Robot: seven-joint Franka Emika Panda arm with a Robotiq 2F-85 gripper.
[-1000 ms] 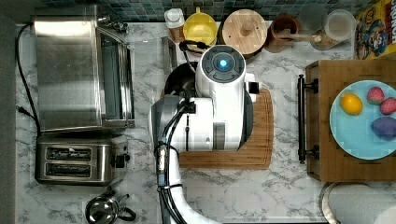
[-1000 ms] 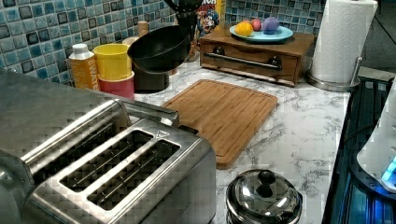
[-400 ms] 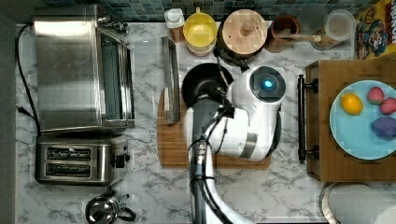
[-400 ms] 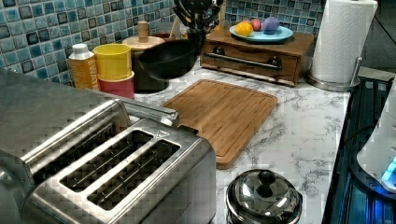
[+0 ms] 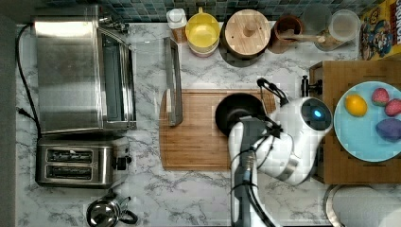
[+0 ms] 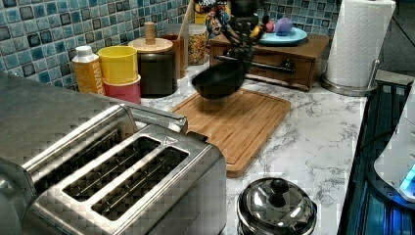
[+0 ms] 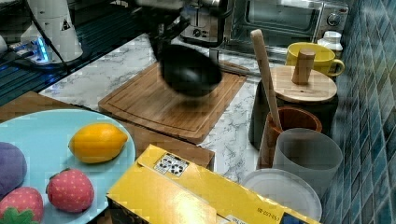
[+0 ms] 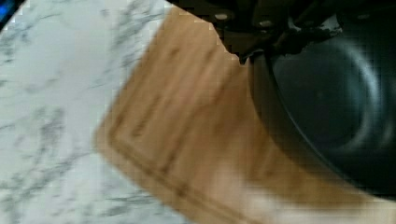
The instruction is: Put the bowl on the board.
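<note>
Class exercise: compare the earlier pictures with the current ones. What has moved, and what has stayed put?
The arm carried the black bowl from beside the yellow bowl out over the board, toward the top view's right; it hangs above the wood, still held. Board, toaster and fruit plate stayed put.

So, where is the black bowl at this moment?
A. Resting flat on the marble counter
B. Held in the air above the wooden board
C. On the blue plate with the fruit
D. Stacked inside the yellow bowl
B: in the left view the bowl hangs tilted at the end effector, clear of the board beneath it.
</note>
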